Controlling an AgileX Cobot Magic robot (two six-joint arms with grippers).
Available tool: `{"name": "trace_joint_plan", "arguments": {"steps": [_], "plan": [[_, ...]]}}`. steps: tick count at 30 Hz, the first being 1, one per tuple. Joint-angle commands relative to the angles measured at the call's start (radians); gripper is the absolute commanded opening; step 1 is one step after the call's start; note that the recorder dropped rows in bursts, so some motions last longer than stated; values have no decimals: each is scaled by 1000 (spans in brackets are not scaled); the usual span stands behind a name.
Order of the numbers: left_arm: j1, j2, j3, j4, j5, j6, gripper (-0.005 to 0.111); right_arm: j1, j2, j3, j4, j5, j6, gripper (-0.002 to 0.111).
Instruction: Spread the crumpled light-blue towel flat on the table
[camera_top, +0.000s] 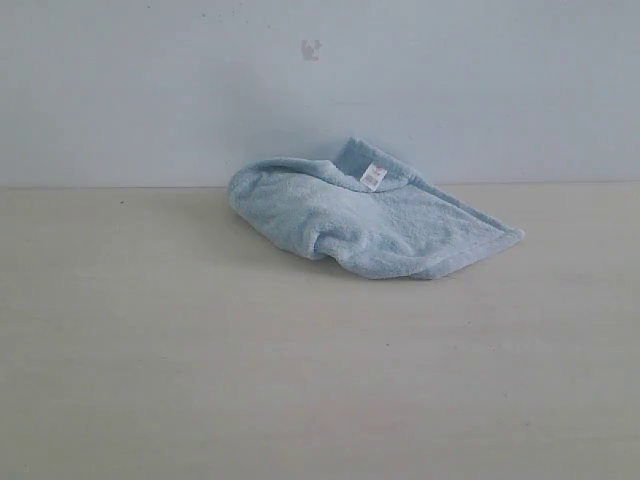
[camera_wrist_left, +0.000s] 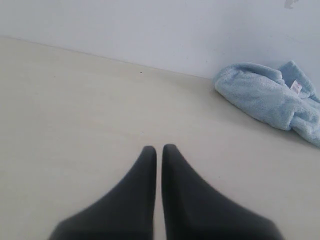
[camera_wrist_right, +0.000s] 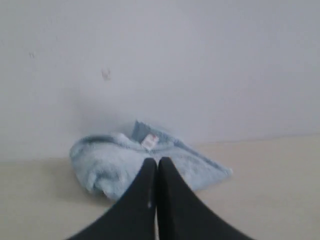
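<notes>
Towel (camera_top: 370, 225) bunched in heap at far side of table (camera_top: 300, 380), close to wall (camera_top: 150, 90); label (camera_top: 372, 177) up on folded-over hem. Left gripper (camera_wrist_left: 159, 148) pressed together, empty, over bare table, well apart from towel. Right gripper (camera_wrist_right: 157, 160) likewise pressed together, empty, aimed at heap. Your risks: approach without parting jaws and you shove heap into wall. Pinch thick fold and you catch several layers, so towel likely drags as lump, not opening.
</notes>
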Motion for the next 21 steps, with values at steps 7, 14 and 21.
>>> {"name": "trace_joint_plan", "arguments": {"steps": [7,14,21], "plan": [[-4,-3,4,-4,-5,-8,4,-2,-4,-1,118,-373,358,0],[-4,-3,4,-4,-5,-8,4,12,-4,-36,108,-225,420,0],[-4,-3,4,-4,-5,-8,4,211,337,-416,-81,357,93,0]]}}
